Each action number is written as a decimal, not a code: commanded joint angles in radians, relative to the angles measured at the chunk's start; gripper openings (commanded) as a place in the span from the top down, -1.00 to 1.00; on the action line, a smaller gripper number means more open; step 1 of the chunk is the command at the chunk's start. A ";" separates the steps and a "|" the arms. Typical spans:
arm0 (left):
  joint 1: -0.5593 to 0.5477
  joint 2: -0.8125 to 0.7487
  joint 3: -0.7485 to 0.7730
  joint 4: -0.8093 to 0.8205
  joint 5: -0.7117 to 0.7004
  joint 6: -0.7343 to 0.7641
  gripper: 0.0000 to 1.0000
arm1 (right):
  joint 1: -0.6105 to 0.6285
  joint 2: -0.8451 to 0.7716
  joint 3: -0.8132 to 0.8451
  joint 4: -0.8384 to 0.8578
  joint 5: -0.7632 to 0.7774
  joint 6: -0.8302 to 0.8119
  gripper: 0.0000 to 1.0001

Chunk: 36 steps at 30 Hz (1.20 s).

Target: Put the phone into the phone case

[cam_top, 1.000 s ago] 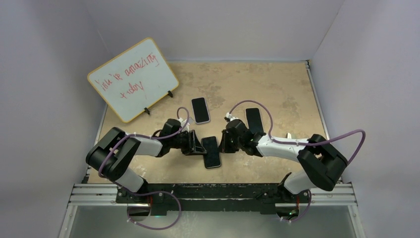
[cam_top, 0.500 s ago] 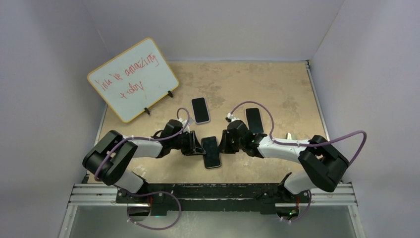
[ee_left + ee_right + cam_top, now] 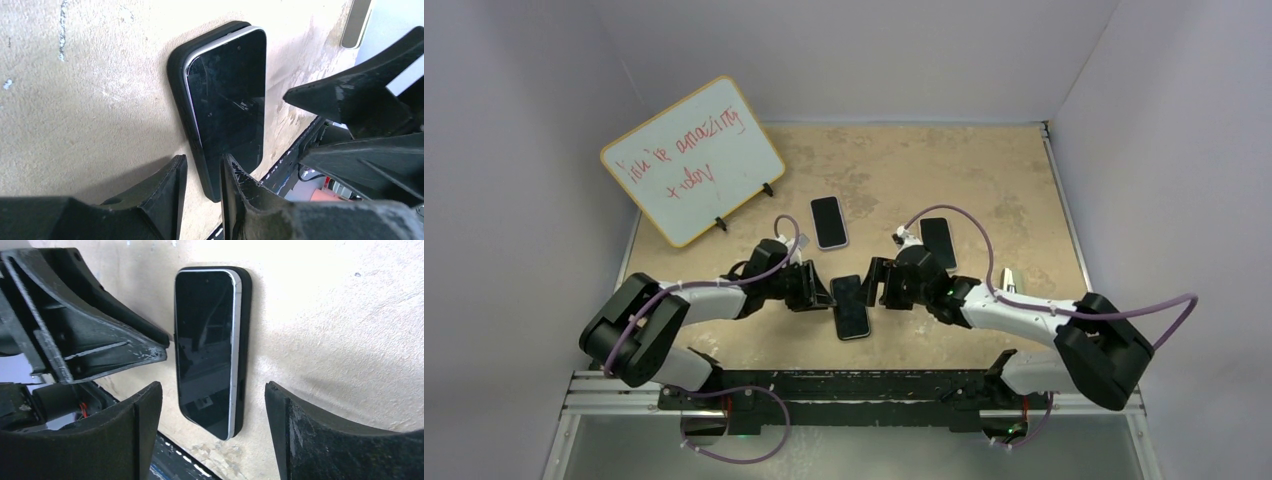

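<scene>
The phone (image 3: 851,305), black-screened with a silver rim, lies face up on the black phone case (image 3: 176,75) near the table's front middle. It sits on the case, and the case's edge (image 3: 245,340) shows along both long sides. My left gripper (image 3: 824,297) is at the phone's left side, its jaws narrowly open. In the left wrist view the left gripper (image 3: 202,162) straddles the case's near edge, one fingertip (image 3: 235,175) over the screen (image 3: 227,95). My right gripper (image 3: 876,285) stands wide open on the right; in the right wrist view the gripper (image 3: 212,387) frames the phone (image 3: 205,340).
A second phone (image 3: 829,221) lies further back at the middle and a dark one (image 3: 937,240) at the right, behind the right arm. A whiteboard (image 3: 692,160) with red writing leans at the back left. The black rail (image 3: 854,385) runs just below the phone.
My right gripper has opened from shut to wide and its arm has swung out to the right. The left arm has shifted slightly; the phone and case have stayed put.
</scene>
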 commanded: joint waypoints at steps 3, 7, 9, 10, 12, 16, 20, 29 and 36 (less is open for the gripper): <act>0.009 0.053 0.031 0.053 0.040 0.021 0.35 | -0.006 0.050 -0.036 0.131 -0.049 0.030 -0.64; 0.008 0.097 0.024 0.098 0.073 0.013 0.36 | -0.008 0.087 -0.059 0.200 -0.071 0.047 -0.71; 0.007 0.107 0.021 0.108 0.082 0.010 0.40 | -0.007 0.111 -0.069 0.246 -0.078 0.056 -0.73; 0.008 0.109 0.021 0.108 0.084 0.012 0.43 | -0.007 0.124 -0.069 0.266 -0.080 0.061 -0.74; 0.008 0.108 0.018 0.105 0.086 0.018 0.46 | -0.007 0.151 -0.066 0.291 -0.103 0.078 -0.76; 0.007 0.091 0.018 0.066 0.079 0.042 0.59 | -0.006 0.179 -0.055 0.301 -0.168 0.114 -0.78; 0.007 0.080 0.016 0.025 0.061 0.066 0.69 | -0.009 0.179 -0.064 0.395 -0.225 0.158 -0.79; 0.007 0.085 0.013 0.010 0.058 0.074 0.72 | -0.026 0.151 -0.167 0.756 -0.294 0.314 -0.78; 0.007 0.065 0.011 -0.024 0.028 0.093 0.71 | -0.026 0.211 -0.204 0.946 -0.339 0.374 -0.78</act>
